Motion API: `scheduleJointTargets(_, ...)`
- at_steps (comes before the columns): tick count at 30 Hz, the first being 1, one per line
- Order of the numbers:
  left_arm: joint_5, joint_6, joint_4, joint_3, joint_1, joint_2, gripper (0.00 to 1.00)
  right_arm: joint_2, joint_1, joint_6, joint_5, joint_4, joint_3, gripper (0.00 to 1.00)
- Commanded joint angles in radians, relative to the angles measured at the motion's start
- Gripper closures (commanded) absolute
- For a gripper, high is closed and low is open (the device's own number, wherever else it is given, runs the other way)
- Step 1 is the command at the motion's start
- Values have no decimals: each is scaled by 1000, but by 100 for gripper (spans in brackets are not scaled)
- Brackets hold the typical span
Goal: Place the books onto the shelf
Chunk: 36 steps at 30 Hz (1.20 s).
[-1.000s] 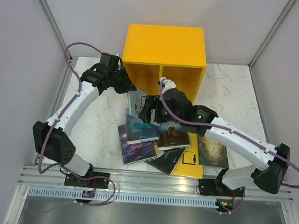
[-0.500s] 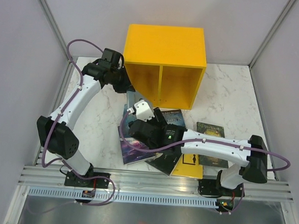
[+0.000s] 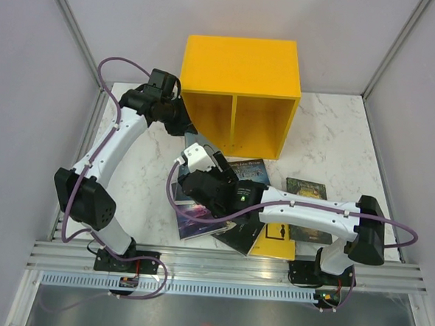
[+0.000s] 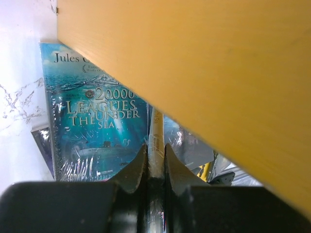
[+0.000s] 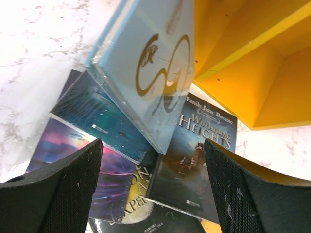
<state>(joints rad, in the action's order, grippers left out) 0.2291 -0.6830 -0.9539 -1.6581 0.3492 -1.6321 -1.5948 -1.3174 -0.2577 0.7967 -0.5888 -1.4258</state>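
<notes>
While clamping edge of light blue paperback [image 5: 146, 73] at yellow shelf [image 3: 238, 61]: left gripper [image 4: 155, 162] closed | likely handles light, floppy, wrap-slick; hold near spine | right gripper [image 5: 153, 145] agape, empty

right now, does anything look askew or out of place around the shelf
Yes. The light blue book hangs tilted in the left pincer, pinched by one edge in front of the shelf, not in a compartment. Below it the other books lie in a crooked, overlapping heap on the table.
</notes>
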Motion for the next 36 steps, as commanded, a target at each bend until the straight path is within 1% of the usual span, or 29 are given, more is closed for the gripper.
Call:
scheduleJointTargets(1,151,23,7,-55,51,-8,98,47,-6,11,-62,55,-18,12)
scheduleJointTargets(4,173,16,7,-60,51,0,98,55,-6,21,-47,83,10,12)
scheduleJointTargets(9,219,-7,6,-68,62,35,98,-17,-5,31,25,84,-31,12)
scheduleJointTargets(14,275,-23,-16,-66,68,89,98,-45,3,49,53,112,-39,18)
scheduleJointTargets(16,277,-20,-43,-78,70,95,98,-48,7,61,73,115,-39,28)
scheduleJointTargets(17,273,-10,-54,-94,70,97,98,-48,7,70,94,118,-41,42)
scheduleJointTargets(18,265,-3,-65,-94,70,97,98,-47,10,71,101,118,-41,49)
scheduleJointTargets(21,257,14,-100,-106,70,98,98,-40,15,92,120,122,-39,63)
scheduleJointTargets(22,262,13,-100,-111,70,100,98,-40,17,98,127,122,-41,65)
scheduleJointTargets(23,275,8,-100,-112,70,101,98,-39,20,106,130,122,-36,70)
scheduleJointTargets(24,280,7,-100,-120,70,107,98,-40,24,107,128,126,-35,84)
scheduleJointTargets(25,285,7,-100,-123,70,110,98,-39,29,107,128,124,-35,96)
scheduleJointTargets(26,291,8,-100,-127,70,115,98,-40,30,106,134,124,-33,100)
scheduleJointTargets(29,277,19,-101,-141,70,143,98,-25,32,115,150,165,-13,100)
scheduleJointTargets(30,268,23,-101,-143,70,150,94,-13,32,114,157,178,-9,100)
scheduleJointTargets(31,257,34,-101,-141,70,173,85,-8,35,113,159,199,-1,100)
scheduleJointTargets(32,227,42,-100,-140,70,181,79,-1,38,110,165,204,-1,100)
scheduleJointTargets(33,210,46,-105,-135,70,193,62,2,40,106,167,211,-1,100)
scheduleJointTargets(34,193,56,-114,-137,68,213,54,4,43,104,170,218,-4,100)
scheduleJointTargets(35,164,62,-117,-137,68,222,50,7,43,100,171,219,-7,100)
scheduleJointTargets(36,148,65,-121,-137,68,230,43,7,49,97,171,221,-7,100)
